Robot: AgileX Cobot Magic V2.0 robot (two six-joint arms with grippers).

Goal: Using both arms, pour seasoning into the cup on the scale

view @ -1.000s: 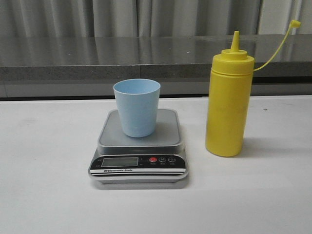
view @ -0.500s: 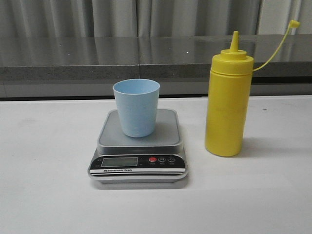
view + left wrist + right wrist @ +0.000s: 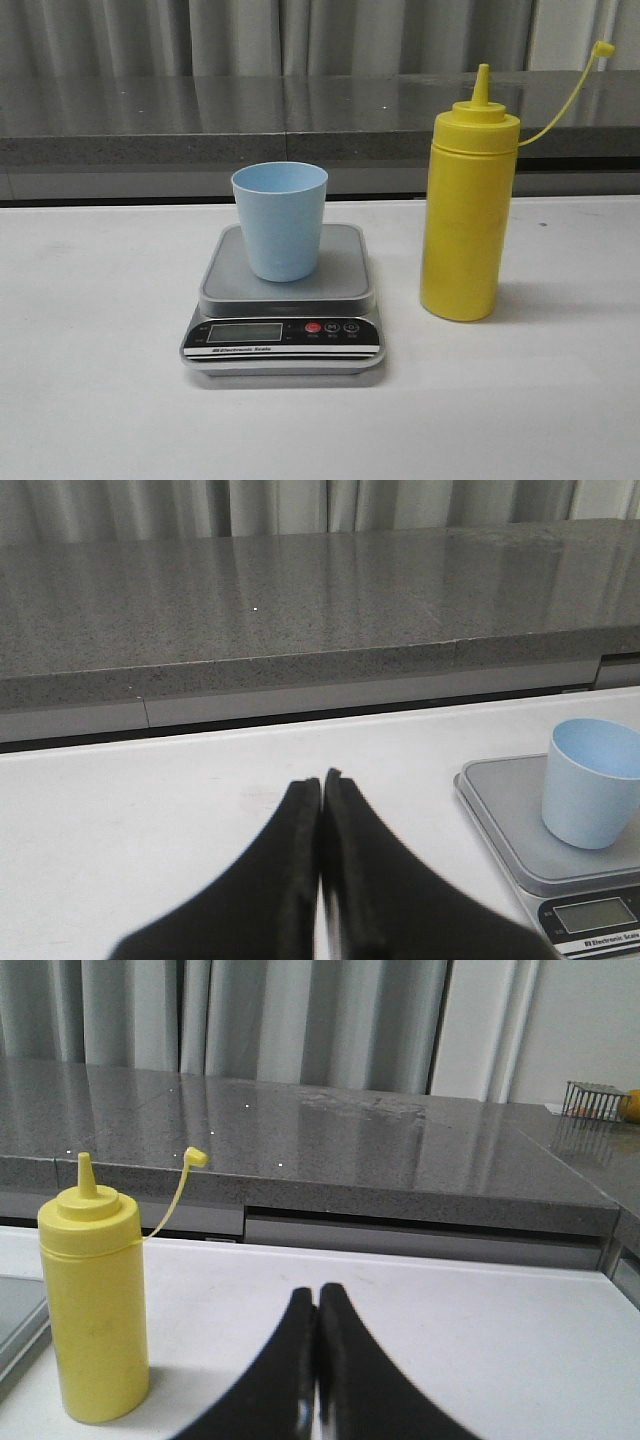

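A light blue cup (image 3: 281, 220) stands upright on the grey platform of the scale (image 3: 285, 300) in the middle of the white table. To its right the yellow seasoning bottle (image 3: 467, 210) stands upright, its cap strap (image 3: 570, 100) arcing off to the right. Neither gripper shows in the front view. In the left wrist view my left gripper (image 3: 321, 778) is shut and empty, with the cup (image 3: 590, 795) and scale (image 3: 520, 810) off to one side. In the right wrist view my right gripper (image 3: 316, 1292) is shut and empty, apart from the bottle (image 3: 93, 1310).
A grey stone ledge (image 3: 200, 120) runs along the back of the table under curtains. A small wire basket (image 3: 592, 1100) sits on that ledge far off in the right wrist view. White table (image 3: 100, 400) surrounds the scale.
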